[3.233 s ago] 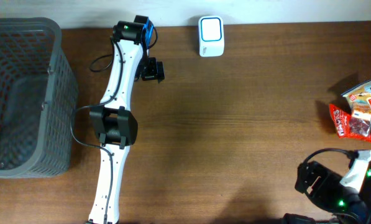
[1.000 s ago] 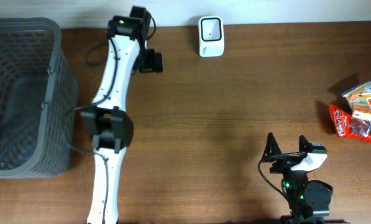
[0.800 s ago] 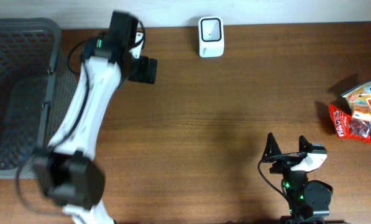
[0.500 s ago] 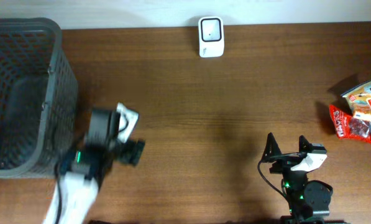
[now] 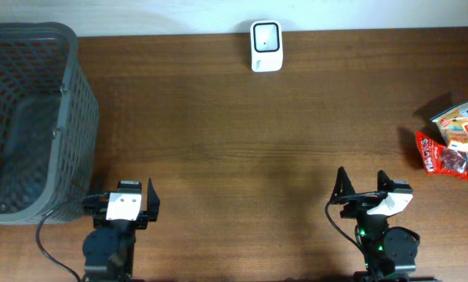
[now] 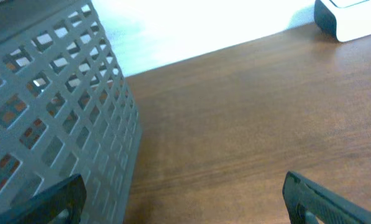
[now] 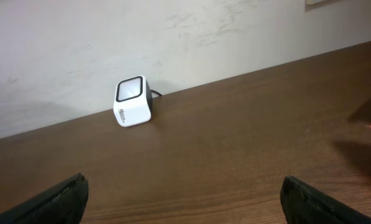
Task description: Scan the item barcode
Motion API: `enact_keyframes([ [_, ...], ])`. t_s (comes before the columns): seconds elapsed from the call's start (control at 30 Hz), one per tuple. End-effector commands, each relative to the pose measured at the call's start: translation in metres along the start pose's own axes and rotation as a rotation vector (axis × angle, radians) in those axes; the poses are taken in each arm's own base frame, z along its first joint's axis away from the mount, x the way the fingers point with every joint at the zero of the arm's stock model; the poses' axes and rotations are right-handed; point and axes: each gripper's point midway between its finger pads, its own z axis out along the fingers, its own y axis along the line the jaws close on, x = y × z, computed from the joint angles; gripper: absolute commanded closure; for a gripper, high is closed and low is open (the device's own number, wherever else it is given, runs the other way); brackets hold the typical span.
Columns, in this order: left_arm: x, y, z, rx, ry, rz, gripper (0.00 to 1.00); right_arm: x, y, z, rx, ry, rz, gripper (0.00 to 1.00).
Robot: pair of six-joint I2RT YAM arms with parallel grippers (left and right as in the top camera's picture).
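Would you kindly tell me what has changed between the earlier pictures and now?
The left pincer swung back from the far edge near the scanner to the near edge beside the basket; the right pincer shifted left from its corner. Both stand open; nothing was grasped. The scanner, basket and snack packets stayed put.

The table (image 5: 241,141) is brown wood with a fine grain and a smooth, softly shining finish. The basket (image 5: 85,133) is a matt grey plastic lattice. The scanner (image 5: 266,35) has a smooth white plastic shell, faintly glossy. The packets (image 5: 451,145) are crinkled, glossy printed film. The wall (image 7: 173,37) looks like matt, uneven plaster.
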Motion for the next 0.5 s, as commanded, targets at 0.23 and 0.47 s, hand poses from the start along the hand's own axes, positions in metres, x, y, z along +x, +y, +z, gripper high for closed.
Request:
enact_keyframes([
  [0.23,0.006,-0.009,0.005,0.006,-0.164,-0.003,0.01,0.003,-0.001,0.000,0.003,0.004,-0.011,0.02],
  [0.47,0.010,-0.011,0.006,0.044,-0.147,-0.270,0.01,0.003,-0.001,0.000,0.003,0.004,-0.011,0.02],
])
